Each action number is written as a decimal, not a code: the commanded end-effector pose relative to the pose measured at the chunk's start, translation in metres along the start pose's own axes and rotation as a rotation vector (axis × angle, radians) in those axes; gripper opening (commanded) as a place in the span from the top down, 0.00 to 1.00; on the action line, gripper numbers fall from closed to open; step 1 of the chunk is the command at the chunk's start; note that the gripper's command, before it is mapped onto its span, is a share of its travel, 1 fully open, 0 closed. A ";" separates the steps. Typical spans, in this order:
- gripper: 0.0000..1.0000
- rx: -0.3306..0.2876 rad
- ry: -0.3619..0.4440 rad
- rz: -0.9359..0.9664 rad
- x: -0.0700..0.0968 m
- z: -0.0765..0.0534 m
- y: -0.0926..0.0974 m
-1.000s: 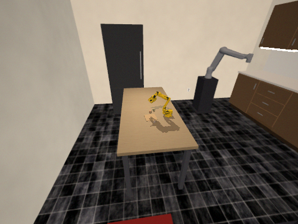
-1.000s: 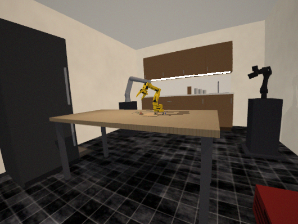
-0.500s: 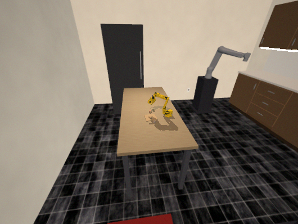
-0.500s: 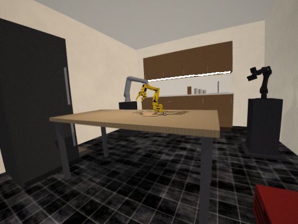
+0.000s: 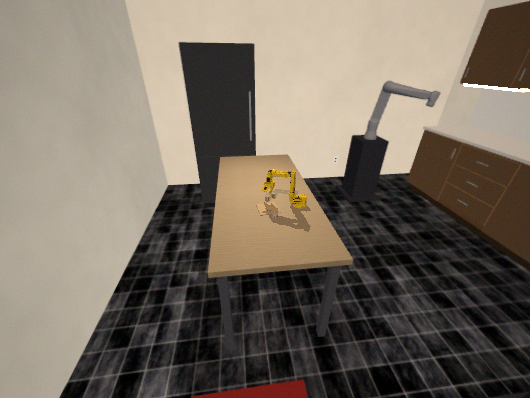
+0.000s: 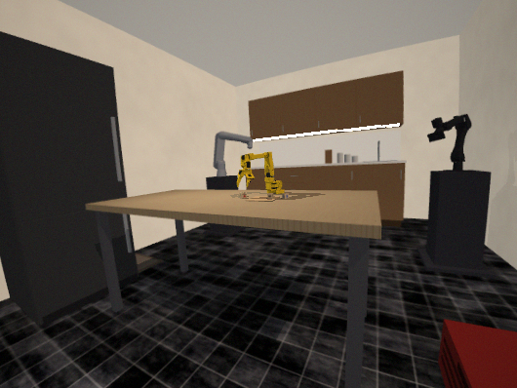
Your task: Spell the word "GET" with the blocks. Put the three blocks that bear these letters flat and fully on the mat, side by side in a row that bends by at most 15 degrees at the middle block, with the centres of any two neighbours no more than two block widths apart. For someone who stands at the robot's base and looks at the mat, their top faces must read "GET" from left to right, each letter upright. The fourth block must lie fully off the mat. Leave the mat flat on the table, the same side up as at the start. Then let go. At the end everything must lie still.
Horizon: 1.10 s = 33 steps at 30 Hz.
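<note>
The small yellow arm stands on the wooden table, with its base (image 5: 299, 201) toward the table's right side. My gripper (image 5: 267, 190) points down and hangs a little above the table, beyond the far edge of the tan mat (image 5: 265, 209); it also shows in the exterior view (image 6: 243, 184). Its jaws stand partly apart with nothing visible between them. A small block (image 5: 268, 198) lies just under the gripper, near the mat's far edge. Other small blocks lie on the mat (image 6: 258, 197), too small for me to read their letters. One more block (image 6: 286, 196) lies by the arm's base.
The table (image 5: 272, 215) is long, and its edges are far from the mat. A dark fridge (image 5: 220, 110) stands behind the table. A grey arm on a black pedestal (image 5: 367, 160) and the kitchen cabinets (image 5: 475, 185) stand off to the right.
</note>
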<state>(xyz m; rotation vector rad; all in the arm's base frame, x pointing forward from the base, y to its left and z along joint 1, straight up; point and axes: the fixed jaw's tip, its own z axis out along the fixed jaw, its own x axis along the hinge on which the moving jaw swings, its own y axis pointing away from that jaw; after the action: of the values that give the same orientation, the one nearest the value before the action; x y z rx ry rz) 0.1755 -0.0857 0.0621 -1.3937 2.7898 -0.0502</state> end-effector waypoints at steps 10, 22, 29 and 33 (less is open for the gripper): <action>0.68 0.021 -0.005 0.000 0.000 -0.002 -0.004; 0.68 0.021 -0.005 0.000 0.000 -0.002 -0.004; 0.68 0.018 -0.005 -0.010 0.000 -0.001 -0.004; 0.68 0.018 -0.005 -0.010 0.000 -0.001 -0.004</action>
<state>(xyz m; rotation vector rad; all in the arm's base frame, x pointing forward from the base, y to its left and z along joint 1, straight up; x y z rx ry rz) 0.1735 -0.0847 0.0541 -1.4183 2.8063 0.0022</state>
